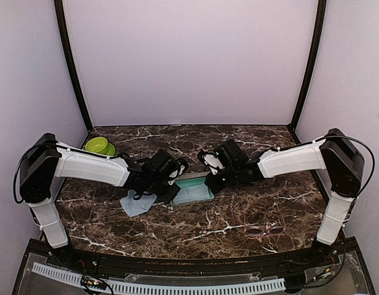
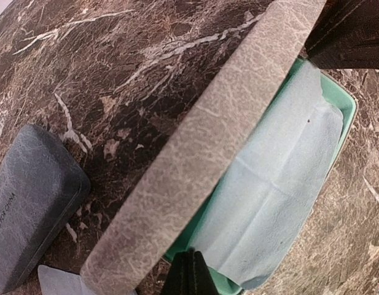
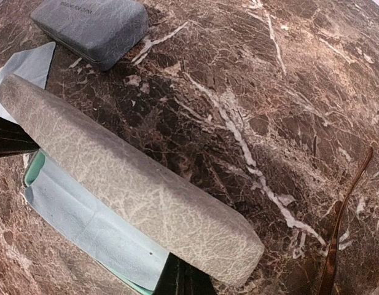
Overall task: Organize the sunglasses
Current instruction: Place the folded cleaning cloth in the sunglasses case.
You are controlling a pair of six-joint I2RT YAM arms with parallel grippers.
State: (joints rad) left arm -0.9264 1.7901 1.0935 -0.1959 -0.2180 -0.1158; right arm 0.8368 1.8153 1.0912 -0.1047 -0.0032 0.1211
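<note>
**Two closed grippers meet at an open glasses case**

Both sets of fingers are pressed together. The left gripper [image 2: 189, 276] sits at one short end of a grey, crackle-textured hard glasses case [image 2: 201, 153]. The case's lid stands open over a mint-green lining. Whether the tips pinch the rim, the cloth or nothing cannot be told. The right gripper [image 3: 183, 279] is at the opposite end of the same case, with its tips tucked below the end of the lid. What they touch is hidden.

Inside the case lies a folded light blue cloth [image 2: 275, 196] that covers most of the lining. Near the left gripper's end, a closed blue-grey rectangular case [image 2: 29, 203] lies flat on the dark brown marble table [image 1: 177, 230]. A second light blue square cloth [image 1: 137, 203] lies loose beside it.

The thin pink-purple sunglasses [image 1: 266, 230] lie well apart from the open case, near the table's front edge on the right arm's side. A slim brown glasses temple [image 3: 346, 209] rests on the marble at the edge of the right wrist view, and the rest of that pair is out of frame. A lime-green bowl [image 1: 97, 145] stands at the far left, behind the left arm.
</note>
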